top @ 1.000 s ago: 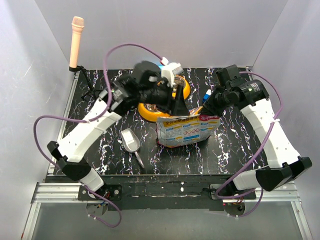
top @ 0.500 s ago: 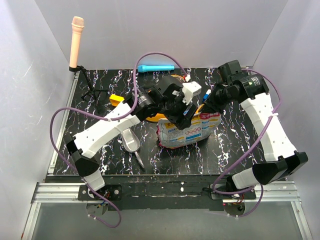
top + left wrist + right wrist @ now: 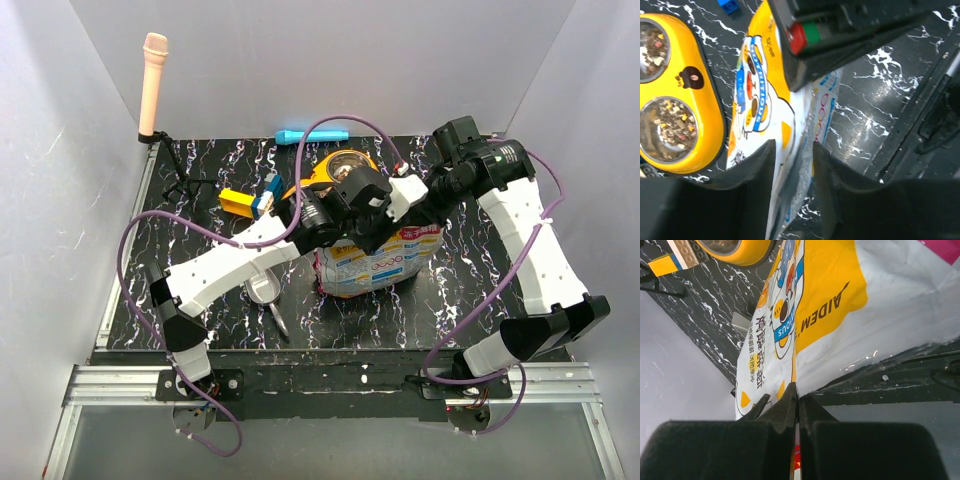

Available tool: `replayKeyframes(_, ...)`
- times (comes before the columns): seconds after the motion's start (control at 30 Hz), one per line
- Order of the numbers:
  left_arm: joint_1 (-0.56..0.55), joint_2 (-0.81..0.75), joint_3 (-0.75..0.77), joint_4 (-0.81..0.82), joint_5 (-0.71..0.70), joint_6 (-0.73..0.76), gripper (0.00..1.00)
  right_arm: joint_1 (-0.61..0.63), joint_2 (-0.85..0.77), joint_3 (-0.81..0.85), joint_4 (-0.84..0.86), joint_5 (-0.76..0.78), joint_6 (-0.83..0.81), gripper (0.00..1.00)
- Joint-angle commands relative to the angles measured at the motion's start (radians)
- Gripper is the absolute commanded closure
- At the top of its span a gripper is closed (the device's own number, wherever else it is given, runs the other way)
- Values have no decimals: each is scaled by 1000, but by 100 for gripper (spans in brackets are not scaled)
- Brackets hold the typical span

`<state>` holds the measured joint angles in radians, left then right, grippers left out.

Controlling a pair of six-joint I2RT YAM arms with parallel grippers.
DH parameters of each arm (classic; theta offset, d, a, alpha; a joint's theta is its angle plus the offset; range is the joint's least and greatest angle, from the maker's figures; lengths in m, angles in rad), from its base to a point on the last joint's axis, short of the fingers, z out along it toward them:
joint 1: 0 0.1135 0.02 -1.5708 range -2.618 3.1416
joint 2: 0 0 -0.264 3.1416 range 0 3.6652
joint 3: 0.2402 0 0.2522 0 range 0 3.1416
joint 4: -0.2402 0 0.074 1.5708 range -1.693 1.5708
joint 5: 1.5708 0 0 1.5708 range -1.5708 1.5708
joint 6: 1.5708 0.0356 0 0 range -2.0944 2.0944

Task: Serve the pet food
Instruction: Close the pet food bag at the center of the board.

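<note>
I counted two arms, each ending in one gripper: my left gripper (image 3: 794, 167) and my right gripper (image 3: 798, 407), with two fingers apiece. One foil bag (image 3: 375, 262) stood on the table (image 3: 460, 290). There was one yellow double bowl (image 3: 707, 112) with two round wells, and pet food (image 3: 670, 125) lay in both, too many pellets to number. I found one metal scoop (image 3: 262, 291), one cyan tube (image 3: 298, 136), one peach microphone-shaped object (image 3: 153, 70), and one yellow brick (image 3: 236, 201) with one blue-and-white piece (image 3: 268, 196) against it. One blue brick (image 3: 730, 5) showed beyond the bowl; whether it was that same piece, I couldn't tell.
</note>
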<state>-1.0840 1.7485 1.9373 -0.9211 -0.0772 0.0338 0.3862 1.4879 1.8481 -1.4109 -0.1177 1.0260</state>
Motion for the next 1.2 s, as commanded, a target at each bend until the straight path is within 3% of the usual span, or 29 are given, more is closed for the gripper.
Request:
replayKeyframes(0.0, -5, 32, -5, 53, -76, 67, 81, -3, -48, 132, 56, -54, 65, 99)
replayKeyframes(0.03, -5, 40, 2, 41, -76, 71, 100, -3, -43, 138, 52, -45, 71, 99)
replayKeyframes(0.17, -5, 26, 12, -57, -52, 48, 100, -27, -11, 186, -17, 45, 60, 99)
replayKeyframes(0.23, -5, -38, -56, -35, -17, 28, 100, -50, 15, 227, -26, 82, 22, 99)
replayKeyframes(0.5, -7, -139, -201, -81, 36, -67, 100, -158, 144, 422, -83, 63, -72, 99)
replayKeyframes(0.7, -7, -123, -133, -180, 8, -38, 100, -159, 104, 333, -21, 20, -50, 99)
replayKeyframes(0.9, -7, -126, -141, -170, 48, -21, 100, -158, 114, 347, -36, 35, -55, 99)
replayKeyframes(1.17, -8, -159, -155, -199, 77, -83, 100, -204, 146, 370, -31, 193, -84, 99)
